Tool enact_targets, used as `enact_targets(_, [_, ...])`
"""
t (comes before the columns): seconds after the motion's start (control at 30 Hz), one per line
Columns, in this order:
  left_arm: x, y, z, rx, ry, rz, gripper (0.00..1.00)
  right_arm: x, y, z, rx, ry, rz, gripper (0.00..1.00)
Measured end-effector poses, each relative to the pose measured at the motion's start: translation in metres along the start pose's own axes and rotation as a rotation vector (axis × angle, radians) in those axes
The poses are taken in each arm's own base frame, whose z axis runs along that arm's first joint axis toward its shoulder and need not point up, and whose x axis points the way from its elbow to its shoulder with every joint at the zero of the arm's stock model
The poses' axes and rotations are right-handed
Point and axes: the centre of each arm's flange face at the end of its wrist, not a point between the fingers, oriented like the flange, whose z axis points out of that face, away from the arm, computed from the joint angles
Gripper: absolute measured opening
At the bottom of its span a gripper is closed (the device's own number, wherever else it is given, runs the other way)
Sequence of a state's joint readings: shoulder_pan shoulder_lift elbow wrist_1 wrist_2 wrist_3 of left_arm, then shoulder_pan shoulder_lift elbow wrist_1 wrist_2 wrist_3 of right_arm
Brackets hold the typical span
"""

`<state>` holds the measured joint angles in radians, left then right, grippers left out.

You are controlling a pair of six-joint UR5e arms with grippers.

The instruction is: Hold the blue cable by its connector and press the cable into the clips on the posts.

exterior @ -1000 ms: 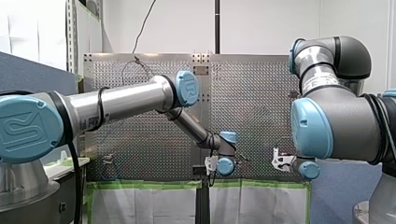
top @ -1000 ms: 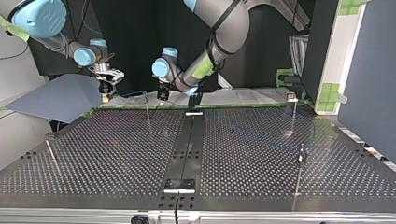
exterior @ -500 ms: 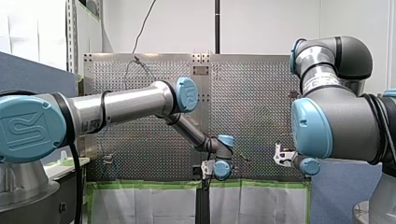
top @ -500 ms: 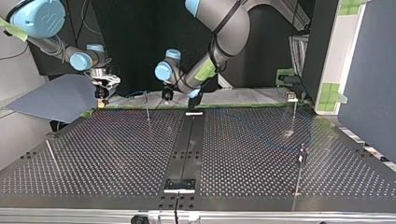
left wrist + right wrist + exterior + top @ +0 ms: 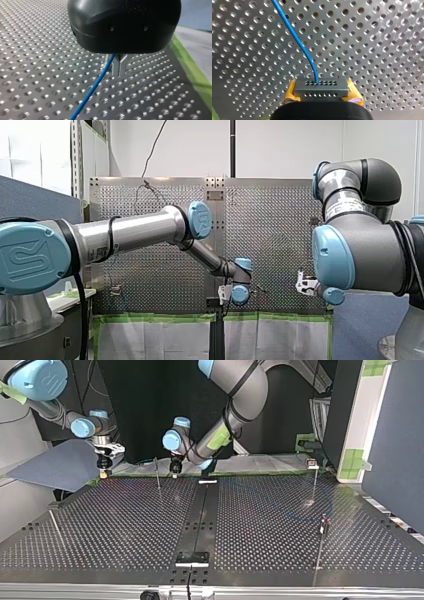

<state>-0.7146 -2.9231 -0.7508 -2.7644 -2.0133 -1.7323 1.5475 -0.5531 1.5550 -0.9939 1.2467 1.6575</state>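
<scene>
Landmark: the black centre strip (image 5: 200,510) is seen running across the perforated tabletop (image 5: 115,525) from its near edge to its far edge in the top view.
Right end effector (image 5: 321,93): it is closed on the connector (image 5: 320,86), which is pinched on both sides between the yellow pads (image 5: 290,91).
Right end effector, place: in the top view it is seen hanging over the far edge of the tabletop, well to the view's left of the centre strip.
Connector: a grey block with two rows of small holes is shown, held apart from the tabletop.
Blue cable (image 5: 297,40): it leaves the upper row of holes and is carried in a curve away from the connector, above the perforated surface.
Left end effector (image 5: 119,66): the metal fingertips are seen meeting, with the blue cable passing through the fork just above them. How firmly the cable is pinched cannot be told.
Left end effector, place: in the top view it is seen low over the far end of the tabletop, just to the view's left of the centre strip.
Nearest post (image 5: 157,474): it stands upright between the two end effectors, beside the left one, on the same side of the centre strip.
Other posts: one (image 5: 314,477) is seen upright at the far edge and another (image 5: 322,532) nearer the camera, both well to the view's right of the centre strip.
</scene>
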Motion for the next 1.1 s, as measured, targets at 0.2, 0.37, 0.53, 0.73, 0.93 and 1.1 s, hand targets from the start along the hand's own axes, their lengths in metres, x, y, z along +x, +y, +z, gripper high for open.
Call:
enact_targets(0.2, [-0.011,0.004,0.008,-0.009,-0.009,-0.004,0.00,0.004,0.006,0.005,-0.005,0.012,0.008,0.00])
enact_targets(0.37, [-0.012,0.008,0.011,-0.014,-0.010,-0.005,0.00,0.007,0.008,0.007,-0.004,0.020,0.015,0.00])
enact_targets(0.53, [-0.012,0.010,0.012,-0.009,-0.005,-0.005,0.00,0.009,0.006,0.011,0.006,0.025,0.014,0.00])
enact_targets(0.73, [-0.012,0.005,0.010,0.013,-0.001,-0.011,0.64,0.008,0.004,0.011,0.014,0.017,0.011,0.00])
enact_targets(0.93, [-0.015,-0.007,0.003,0.053,0.001,-0.004,1.00,0.007,-0.001,0.011,0.020,0.009,0.009,0.00])
enact_targets(1.1, [-0.023,-0.020,-0.008,0.102,0.007,0.003,1.00,0.006,-0.004,0.011,0.024,0.006,0.009,0.00])
